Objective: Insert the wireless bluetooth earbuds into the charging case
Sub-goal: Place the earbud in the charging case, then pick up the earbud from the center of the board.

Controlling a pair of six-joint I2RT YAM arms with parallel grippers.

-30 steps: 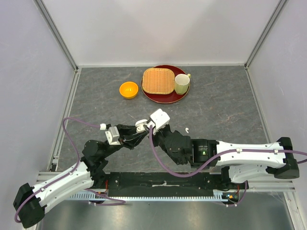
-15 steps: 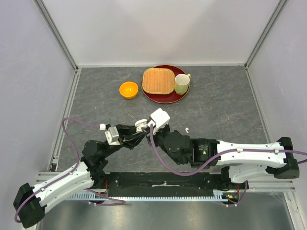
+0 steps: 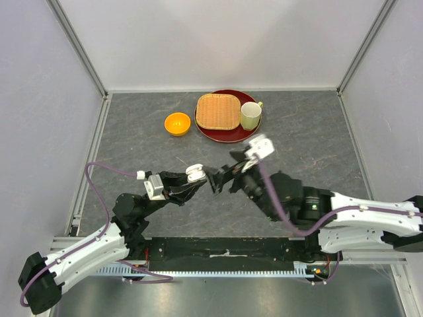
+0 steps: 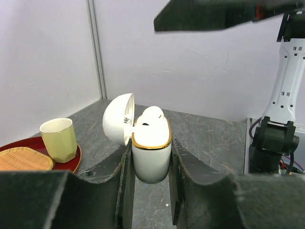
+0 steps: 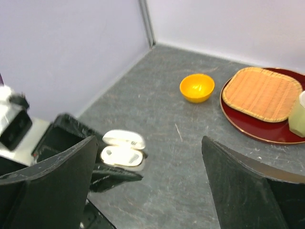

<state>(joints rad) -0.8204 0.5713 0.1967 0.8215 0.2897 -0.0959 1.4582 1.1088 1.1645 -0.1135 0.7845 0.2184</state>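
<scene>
My left gripper [image 4: 150, 160] is shut on the white, gold-rimmed charging case [image 4: 151, 152], holding it upright with its lid [image 4: 118, 118] swung open. One of the white earbuds [image 4: 151, 116] sits in the case with its rounded head poking above the rim. From above, the case [image 3: 195, 172] is just left of my right gripper [image 3: 225, 173], which stands open and empty and does not touch it. In the right wrist view the case [image 5: 121, 155] lies low left between the wide-spread fingers [image 5: 71, 176] of that gripper [image 5: 147, 143]. No other earbuds show.
An orange bowl [image 3: 177, 123] stands at the back. A red round tray [image 3: 228, 135] beside it carries a woven bamboo mat [image 3: 217, 111] and a pale green cup [image 3: 250, 115]. Metal rails edge the grey table, with walls close on the left, the right and the back.
My right gripper has opened wide and drawn back to the right, away from the case. The left gripper still holds the case in the same place.
</scene>
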